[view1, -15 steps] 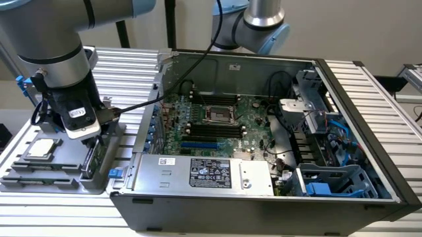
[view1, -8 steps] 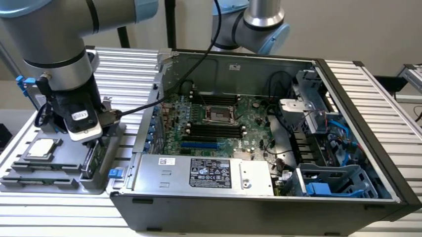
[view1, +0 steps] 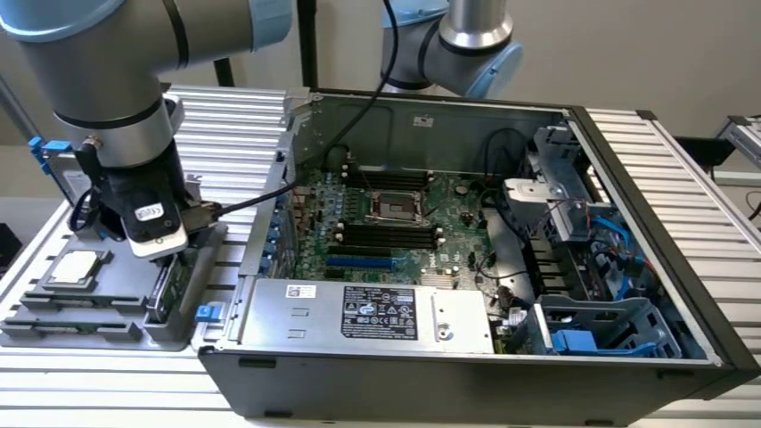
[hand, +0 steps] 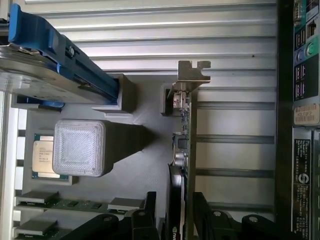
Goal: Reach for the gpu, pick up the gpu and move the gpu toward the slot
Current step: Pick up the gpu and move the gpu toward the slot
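wrist view: gpu point(hand: 184, 140) stands on edge in grey tray point(hand: 145, 165), claw point(hand: 174, 202) open astride it; ribbed metal worktop point(hand: 150, 40) beneath.

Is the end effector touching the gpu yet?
Cannot tell. In the wrist view the end effector straddles the upright gpu, but neither firm contact nor a clear gap shows plainly.

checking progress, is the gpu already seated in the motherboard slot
No, the gpu stands on edge in the grey tray outside the case, at the claw.
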Tool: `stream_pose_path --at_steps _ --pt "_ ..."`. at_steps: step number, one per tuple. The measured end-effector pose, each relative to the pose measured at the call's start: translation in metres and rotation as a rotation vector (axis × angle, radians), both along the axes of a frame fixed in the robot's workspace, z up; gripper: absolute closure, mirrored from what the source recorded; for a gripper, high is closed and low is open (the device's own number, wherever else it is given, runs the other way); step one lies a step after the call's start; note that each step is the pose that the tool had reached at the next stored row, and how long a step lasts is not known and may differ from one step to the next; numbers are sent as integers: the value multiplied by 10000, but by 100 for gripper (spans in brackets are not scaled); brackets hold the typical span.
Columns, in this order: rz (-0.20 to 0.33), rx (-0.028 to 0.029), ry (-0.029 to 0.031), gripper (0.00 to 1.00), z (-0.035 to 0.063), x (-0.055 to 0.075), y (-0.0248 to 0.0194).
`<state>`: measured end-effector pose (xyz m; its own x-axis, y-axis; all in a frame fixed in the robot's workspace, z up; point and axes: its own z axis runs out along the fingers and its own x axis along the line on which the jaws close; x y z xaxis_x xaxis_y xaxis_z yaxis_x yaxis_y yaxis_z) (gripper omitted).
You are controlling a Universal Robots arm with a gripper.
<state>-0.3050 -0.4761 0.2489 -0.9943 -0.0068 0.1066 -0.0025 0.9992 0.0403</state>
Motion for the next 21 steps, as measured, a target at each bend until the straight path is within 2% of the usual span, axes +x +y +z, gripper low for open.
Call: stream_pose_path --at_steps 3,7,21 --pt "-33 0 58 58 -11 30 1" --pt "-98 0 102 58 -28 46 3" --pt "-136 -1 133 58 -62 45 31"
